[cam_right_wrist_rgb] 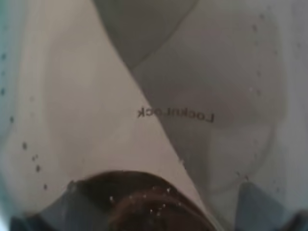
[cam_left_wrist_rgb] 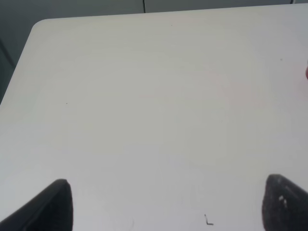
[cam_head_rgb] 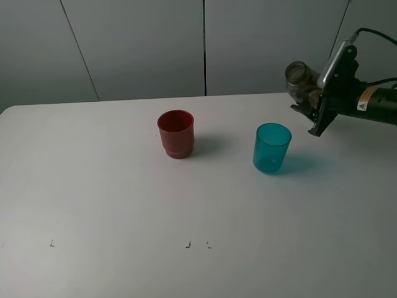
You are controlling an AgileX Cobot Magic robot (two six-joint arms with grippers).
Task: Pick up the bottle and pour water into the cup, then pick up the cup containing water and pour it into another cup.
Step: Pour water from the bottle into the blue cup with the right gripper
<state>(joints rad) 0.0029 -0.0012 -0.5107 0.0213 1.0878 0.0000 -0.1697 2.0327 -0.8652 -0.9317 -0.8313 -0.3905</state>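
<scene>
The bottle (cam_head_rgb: 301,77) is off the counter (cam_head_rgb: 124,205), up in the air at the right side and tipped far over from upright. It sits beyond and to the right of the cup (cam_head_rgb: 272,148), not above its mouth. The right tool (cam_head_rgb: 313,105) is clamped tight around the bottle body. In the right wrist view the bottle (cam_right_wrist_rgb: 173,115) fills the frame, with droplets on its wall. No stream visible, and I can't tell the water level.

Handling guess: light, stiff, smooth plastic, likely slick when wet, and the weight shifts as water runs. A mid-body hold looks right. The cup stands upright and looks light and tippy, so take it around the mid wall.

Another cup (cam_head_rgb: 175,133) stands upright, well left of the teal one. The left tool (cam_left_wrist_rgb: 168,204) is spread wide over bare counter, holding nothing.
</scene>
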